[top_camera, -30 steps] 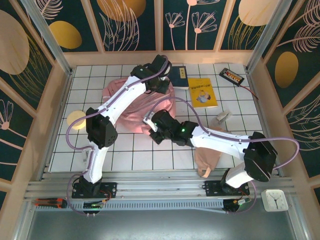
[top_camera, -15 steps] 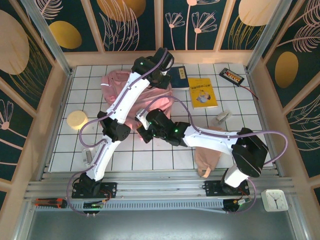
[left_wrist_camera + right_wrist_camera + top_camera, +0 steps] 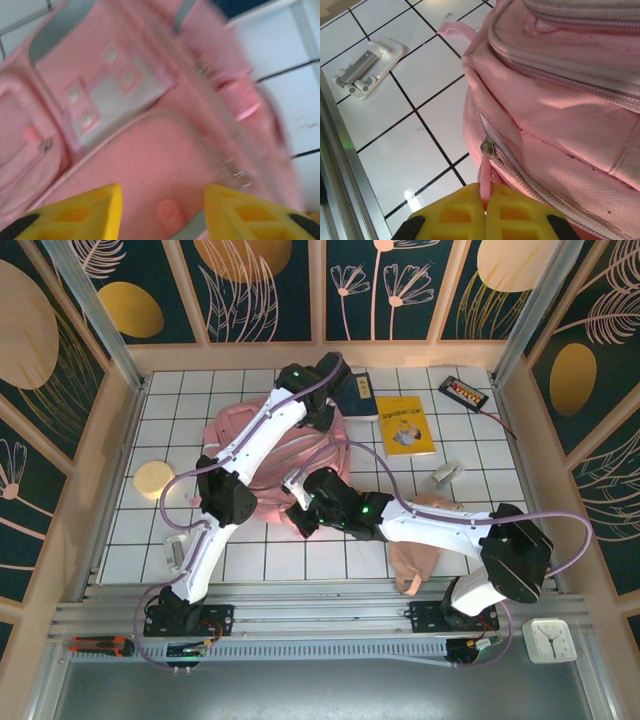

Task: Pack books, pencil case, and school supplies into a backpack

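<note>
Left claw (image 3: 162, 196) has let go since a second ago. Its fingers now stand partly spread over the backpack (image 3: 222, 430), nothing between them but pink fabric below. Right claw (image 3: 486, 192) is pinched tight on the bag's pink zipper pull (image 3: 485, 172). The backpack sits mid-counter (image 3: 280, 560), with the navy book (image 3: 357, 392) and yellow book (image 3: 405, 425) just past its far right. The pencil case (image 3: 415, 560) lies under the right arm.

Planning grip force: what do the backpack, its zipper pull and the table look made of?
Backpack: woven synthetic-looking fabric, matte; fine weave grain and stitched seams. Zipper pull: soft pink strip, fabric or rubber, on a metal-looking slider. Table: glossy white tiles, maybe ceramic or printed; dark joint lines, glare.
</note>
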{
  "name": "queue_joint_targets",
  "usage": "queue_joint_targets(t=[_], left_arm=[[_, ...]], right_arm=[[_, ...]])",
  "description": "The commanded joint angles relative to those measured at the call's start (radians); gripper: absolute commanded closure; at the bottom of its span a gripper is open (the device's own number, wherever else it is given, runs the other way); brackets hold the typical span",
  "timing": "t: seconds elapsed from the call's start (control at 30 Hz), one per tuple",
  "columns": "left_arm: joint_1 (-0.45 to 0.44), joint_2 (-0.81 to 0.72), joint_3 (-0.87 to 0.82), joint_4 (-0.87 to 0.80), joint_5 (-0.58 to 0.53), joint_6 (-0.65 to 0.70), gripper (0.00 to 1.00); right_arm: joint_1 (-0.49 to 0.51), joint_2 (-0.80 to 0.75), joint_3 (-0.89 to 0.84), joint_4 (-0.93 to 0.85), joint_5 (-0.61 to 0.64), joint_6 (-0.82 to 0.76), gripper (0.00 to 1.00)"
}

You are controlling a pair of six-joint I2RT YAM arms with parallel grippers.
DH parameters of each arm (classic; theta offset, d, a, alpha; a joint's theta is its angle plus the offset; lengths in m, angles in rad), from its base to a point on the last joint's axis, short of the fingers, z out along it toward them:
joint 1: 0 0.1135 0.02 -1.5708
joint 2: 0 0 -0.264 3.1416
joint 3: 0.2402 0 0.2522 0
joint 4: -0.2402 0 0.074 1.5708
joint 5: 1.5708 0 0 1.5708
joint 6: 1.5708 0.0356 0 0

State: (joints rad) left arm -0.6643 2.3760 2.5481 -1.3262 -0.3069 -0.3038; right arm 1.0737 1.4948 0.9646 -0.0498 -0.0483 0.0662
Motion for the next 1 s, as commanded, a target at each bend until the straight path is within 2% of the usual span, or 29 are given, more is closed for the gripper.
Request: queue_joint_targets(t=[0.0, 0.07, 0.13, 0.2, 0.33, 0.53, 0.67, 0.97], left_arm=[[-0.003, -0.197, -0.274, 0.065, -0.152, 0.008, 0.44], [0.006, -0.343, -0.537, 0.200, -0.137, -0.002, 0.37], [0.038, -0.466, -0.732, 0.334, 0.001, -0.028, 0.34], [0.043, -0.535, -0.823, 0.422, 0.104, -0.011, 0.32], [0.043, -0.580, -0.848, 0.432, 0.187, 0.049, 0.32], [0.040, -0.646, -0.930, 0.408, 0.271, 0.278, 0.29], [0.034, -0.655, -1.009, 0.408, 0.388, 0.388, 0.29], [0.001, -0.599, -0.997, 0.484, 0.463, 0.412, 0.29]], right_arm=[[-0.003, -0.038, -0.010, 0.053, -0.048, -0.018, 1.00], [-0.003, -0.027, -0.018, 0.068, -0.072, -0.013, 1.00], [-0.001, -0.018, -0.023, 0.081, -0.090, -0.003, 1.00], [0.001, -0.014, -0.031, 0.091, -0.102, 0.005, 1.00], [0.002, -0.041, -0.062, 0.091, -0.103, 0.013, 1.00], [-0.009, -0.141, -0.139, 0.052, -0.086, 0.015, 1.00], [-0.019, -0.214, -0.167, 0.044, -0.094, 0.011, 1.00], [-0.041, -0.306, -0.201, -0.040, -0.091, 0.021, 1.00]])
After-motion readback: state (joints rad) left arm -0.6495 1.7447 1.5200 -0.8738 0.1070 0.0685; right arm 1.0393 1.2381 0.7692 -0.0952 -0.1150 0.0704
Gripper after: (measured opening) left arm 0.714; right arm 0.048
